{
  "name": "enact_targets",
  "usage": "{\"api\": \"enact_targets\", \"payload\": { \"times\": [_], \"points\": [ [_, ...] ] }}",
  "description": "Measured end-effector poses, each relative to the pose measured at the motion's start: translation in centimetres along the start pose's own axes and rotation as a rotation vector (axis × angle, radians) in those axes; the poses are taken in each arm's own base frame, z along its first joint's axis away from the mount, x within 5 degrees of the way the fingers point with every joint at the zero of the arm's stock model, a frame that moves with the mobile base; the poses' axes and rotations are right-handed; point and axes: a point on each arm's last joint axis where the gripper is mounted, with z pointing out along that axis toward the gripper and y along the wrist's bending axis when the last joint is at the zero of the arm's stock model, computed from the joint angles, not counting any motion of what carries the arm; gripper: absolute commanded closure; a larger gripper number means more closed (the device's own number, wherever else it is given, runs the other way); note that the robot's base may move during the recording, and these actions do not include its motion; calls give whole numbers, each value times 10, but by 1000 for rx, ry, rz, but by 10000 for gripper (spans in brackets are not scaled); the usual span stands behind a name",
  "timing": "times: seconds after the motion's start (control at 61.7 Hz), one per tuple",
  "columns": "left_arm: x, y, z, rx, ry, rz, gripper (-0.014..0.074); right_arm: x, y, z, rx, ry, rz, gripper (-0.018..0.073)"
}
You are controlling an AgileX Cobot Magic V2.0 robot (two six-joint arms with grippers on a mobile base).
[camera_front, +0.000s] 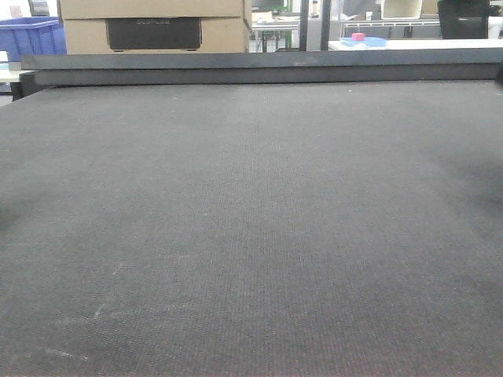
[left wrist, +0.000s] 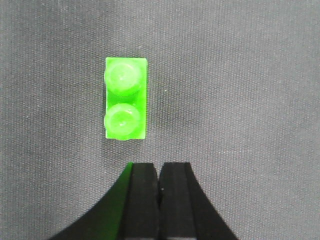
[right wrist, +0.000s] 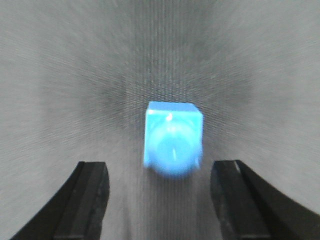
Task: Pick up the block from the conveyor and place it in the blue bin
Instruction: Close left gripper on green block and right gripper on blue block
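Observation:
The dark grey conveyor (camera_front: 251, 220) fills the front view, where no block and no gripper shows. In the left wrist view a bright green two-stud block (left wrist: 126, 97) lies flat on the belt. My left gripper (left wrist: 160, 170) is shut with nothing in it, its tips just short of the block and a little to its right. In the blurred right wrist view a blue one-stud block (right wrist: 173, 142) sits on the belt. My right gripper (right wrist: 162, 170) is open, with the block just ahead of the gap between its fingers (right wrist: 92, 195). A blue bin (camera_front: 27, 35) stands beyond the belt at the back left.
A dark rail (camera_front: 259, 67) runs along the belt's far edge. Behind it stands a cardboard box (camera_front: 153, 27). A table at the back right carries a blue and pink object (camera_front: 361, 39).

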Motion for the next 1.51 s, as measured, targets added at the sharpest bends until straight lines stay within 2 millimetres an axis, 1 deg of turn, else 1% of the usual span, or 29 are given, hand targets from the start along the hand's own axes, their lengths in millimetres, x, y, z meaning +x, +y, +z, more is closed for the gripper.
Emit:
{"api": "enact_targets", "payload": {
  "times": [0.097, 0.195, 0.324, 0.389, 0.438, 0.502, 0.519, 0.584, 0.6, 0.713, 0.794, 0.908, 0.989, 1.021, 1.102, 1.135, 1.151, 1.264, 1.313, 1.394, 1.507],
  "points": [
    [0, 0, 0, 1, 1, -1, 707, -5, -1, 21, 2, 41, 3, 231],
    [0, 0, 0, 2, 1, -1, 707, -8, -2, 33, 3, 62, 5, 231],
    [0, -1, 0, 9, 2, -5, 707, -10, -3, 40, 4, 57, 8, 236],
    [0, -1, 0, 15, 3, -8, 707, -11, -3, 40, 4, 49, 8, 284],
    [0, -2, 0, 18, 5, -10, 707, -12, -3, 39, 4, 47, 8, 354],
    [0, -2, 0, 23, 5, -12, 707, -12, -3, 39, 4, 47, 8, 486],
    [0, -2, 0, 23, 5, -12, 707, -12, -3, 39, 4, 47, 8, 539],
    [1, -2, 0, 26, 6, -16, 707, -12, -3, 39, 4, 47, 8, 683],
    [1, -2, 0, 26, 6, -19, 707, -12, -3, 39, 4, 47, 8, 733],
    [0, 2, 0, 31, 8, -78, 707, -11, -2, 39, 4, 59, 7, 720],
    [0, 11, 1, 26, 8, -109, 707, -9, -2, 38, 3, 81, 7, 720],
    [-2, 19, 1, 17, -2, -50, 707, -5, -1, 27, -3, 82, 10, 720],
    [-3, 20, 1, 15, -13, 4, 703, -3, 0, 11, -19, 39, 18, 720],
    [-4, 20, 3, 15, -12, 16, 681, -2, 1, 3, -30, 15, 23, 720],
    [-6, 19, 9, 19, -5, 26, 567, 1, 4, -13, -54, -32, 33, 720],
    [-8, 19, 12, 19, 1, 34, 507, 3, 5, -18, -61, -48, 35, 720],
    [-8, 19, 14, 19, 4, 37, 458, 3, 6, -21, -68, -57, 38, 720],
    [-12, 19, 29, 14, 32, 46, 245, 10, 8, -39, -81, -101, 38, 720],
    [-14, 19, 36, 12, 42, 47, 198, 12, 8, -46, -83, -113, 37, 720],
    [-18, 18, 49, 12, 54, 48, 186, 17, 9, -55, -87, -133, 35, 720],
    [-24, 18, 69, 13, 69, 48, 220, 22, 9, -64, -88, -149, 31, 720]
  ]
}}
